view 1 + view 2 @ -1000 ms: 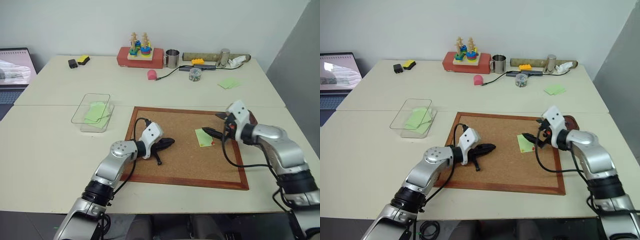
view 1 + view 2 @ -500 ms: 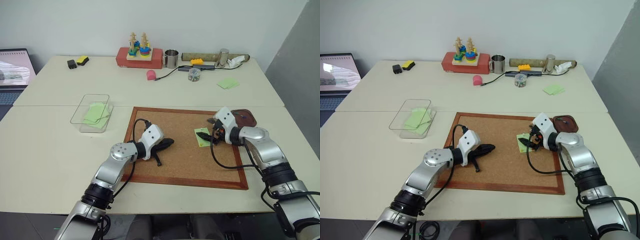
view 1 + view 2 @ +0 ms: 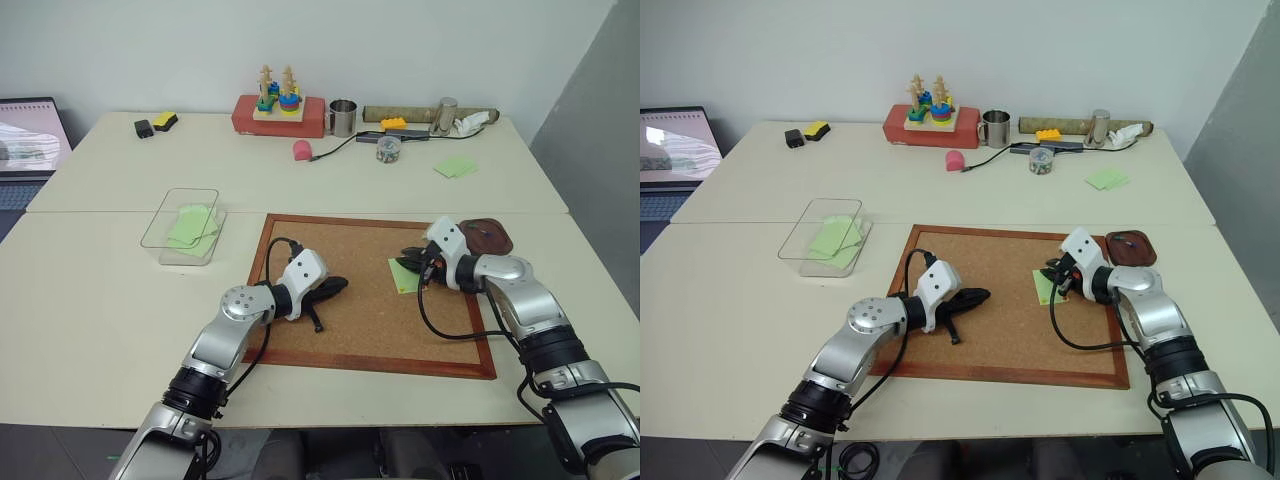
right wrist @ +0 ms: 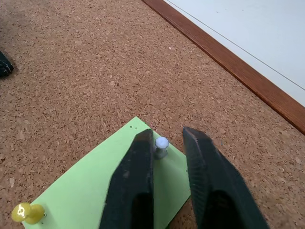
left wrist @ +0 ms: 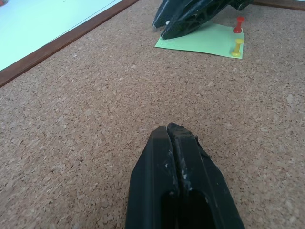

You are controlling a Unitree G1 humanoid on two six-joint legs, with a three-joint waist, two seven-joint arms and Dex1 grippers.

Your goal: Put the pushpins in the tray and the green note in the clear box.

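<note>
The right gripper (image 4: 169,143) sits on the green note (image 4: 90,191) with a white pushpin (image 4: 161,143) between its nearly closed fingers; whether they pinch it is unclear. The left gripper (image 5: 175,136) is clenched on nothing, with a red pushpin (image 5: 238,25) and a yellow pushpin (image 5: 235,47) ahead of it.

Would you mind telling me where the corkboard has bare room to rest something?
The corkboard is bare along its near edge and between the left hand and the green note. It is crowded at the note, where the right hand sits among the pushpins.
</note>
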